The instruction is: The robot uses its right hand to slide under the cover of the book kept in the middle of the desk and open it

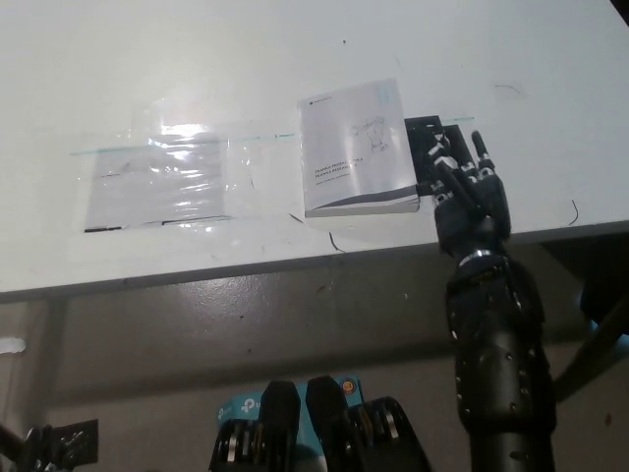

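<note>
The book (pixel 358 147) lies closed near the middle of the bench (pixel 197 59), a little to the right side of the picture. It is a thin rectangular booklet with a white, smooth cover that carries small dark print and a faint line drawing; a grey band runs along its lower edge, where the stack of pages shows as a narrow strip. Just beside its right edge lies a flat black piece (pixel 427 133), partly hidden by the hand.

The right hand (pixel 466 192) is black, hard and segmented, with some pale metal spots on the fingers. It holds nothing; its fingers (pixel 444 180) are stretched out and a little apart, pointing away from the robot. The hand is over the black piece, very near the book's right edge. Whether a fingertip touches the cover, the picture does not show clearly. The thick, rounded forearm comes up from the bottom right across the front edge of the bench.

To the left of the book lies a clear plastic sleeve (pixel 162 182), glossy and wrinkled, with bright reflections and a thin green line along its top.

The bench top is white and matt, with a few small dark marks and scratches. Its front edge is grey, and below it the floor looks dull brown-grey. The left hand is partly in view at the bottom left corner.
</note>
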### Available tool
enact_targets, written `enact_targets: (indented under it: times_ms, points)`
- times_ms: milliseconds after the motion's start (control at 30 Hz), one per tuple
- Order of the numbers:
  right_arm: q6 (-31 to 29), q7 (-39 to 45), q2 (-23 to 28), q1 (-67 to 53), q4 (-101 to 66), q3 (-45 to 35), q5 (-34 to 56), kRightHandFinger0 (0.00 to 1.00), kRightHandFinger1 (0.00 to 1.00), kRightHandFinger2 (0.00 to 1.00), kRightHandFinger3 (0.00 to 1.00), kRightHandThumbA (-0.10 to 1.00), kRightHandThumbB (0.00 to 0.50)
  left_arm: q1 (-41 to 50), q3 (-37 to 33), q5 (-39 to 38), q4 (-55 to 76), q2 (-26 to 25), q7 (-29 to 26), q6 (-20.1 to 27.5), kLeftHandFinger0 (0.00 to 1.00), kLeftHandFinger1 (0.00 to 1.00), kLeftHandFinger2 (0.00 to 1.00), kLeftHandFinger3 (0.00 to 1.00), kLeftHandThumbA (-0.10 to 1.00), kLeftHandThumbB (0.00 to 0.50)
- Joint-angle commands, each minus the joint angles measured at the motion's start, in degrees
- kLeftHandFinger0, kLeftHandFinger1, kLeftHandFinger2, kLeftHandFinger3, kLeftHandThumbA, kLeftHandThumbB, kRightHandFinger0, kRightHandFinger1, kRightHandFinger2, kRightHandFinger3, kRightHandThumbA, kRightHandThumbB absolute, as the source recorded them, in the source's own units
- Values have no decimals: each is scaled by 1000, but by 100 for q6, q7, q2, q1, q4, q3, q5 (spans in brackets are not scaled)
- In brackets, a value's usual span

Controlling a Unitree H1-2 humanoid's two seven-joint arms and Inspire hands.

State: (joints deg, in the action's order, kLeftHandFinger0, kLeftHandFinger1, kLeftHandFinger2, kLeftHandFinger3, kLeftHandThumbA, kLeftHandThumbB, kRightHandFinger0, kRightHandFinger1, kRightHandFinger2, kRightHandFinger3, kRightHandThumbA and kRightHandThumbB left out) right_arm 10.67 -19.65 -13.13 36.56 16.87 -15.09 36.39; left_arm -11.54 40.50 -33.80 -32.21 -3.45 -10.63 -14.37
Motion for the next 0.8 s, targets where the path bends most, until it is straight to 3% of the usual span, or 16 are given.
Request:
enact_targets:
  times_ms: [0,167,233,400,500,567,667,767]
  points:
    - [-107,260,-115,368,67,115,-132,955,1000,1000,1000,1000,6,3,-51,-61,106,-108,-21,-6,832,859,927,927,523,272]
    - [-139,243,-186,349,244,148,-265,874,1000,1000,1000,1000,24,-15,-87,-55,54,-142,48,37,846,861,916,944,560,258]
    - [-133,277,-209,307,285,139,-255,887,1000,1000,1000,1000,25,-12,-108,-31,113,-146,-9,-19,838,840,896,932,532,285]
    - [-148,350,-218,239,349,106,-248,893,1000,1000,1000,1000,20,20,-174,-8,194,-144,10,-39,852,863,938,968,531,263]
    - [-185,336,-198,222,365,117,-320,867,1000,1000,1000,1000,19,-46,-117,-84,126,-136,-57,-25,879,870,924,947,501,281]
    - [-175,353,-192,212,366,100,-296,872,1000,1000,1000,1000,23,-26,-145,-55,171,-135,-66,-45,823,842,911,934,488,276]
    - [-133,436,-154,172,304,98,-254,900,1000,1000,1000,1000,16,33,-154,-66,97,-134,25,41,864,874,925,940,503,287]
    - [-101,460,-78,244,254,81,-251,901,1000,1000,1000,1000,17,24,-142,-73,68,-137,5,42,831,846,900,920,486,291]
